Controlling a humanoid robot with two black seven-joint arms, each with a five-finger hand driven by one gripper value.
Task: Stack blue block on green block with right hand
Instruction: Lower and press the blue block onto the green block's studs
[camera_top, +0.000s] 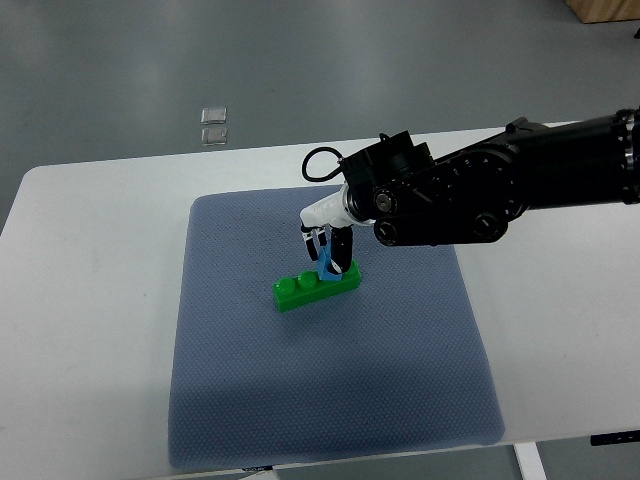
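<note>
I am looking steeply down on a white table (90, 200) with a blue-grey mat (330, 380) spread across its middle. Beyond the far left corner of the mat, on the grey floor past the table, lie two small clear squares (213, 124), well away from my hand and no part of the job. My left arm does not show at all. Just below my fingers and a little to their left, the green block (318, 286) lies flat on the mat, a long brick with round studs on top, its left studs bare. My right hand (328, 248) hangs over the block's right end, fingers pointing down and closed around the blue block (330, 265), a small piece mostly hidden between them. The blue block's lower edge sits at or just on the green studs; I cannot tell whether it is pressed home. To the right, my black arm (500, 185) stretches back to the picture's edge, a cable loop showing above the wrist. I judge this to be the placing step, near the end of the task: next I should press the blue block squarely down onto the studs, then ease my fingers apart and lift straight up so the stack is not dragged askew.
</note>
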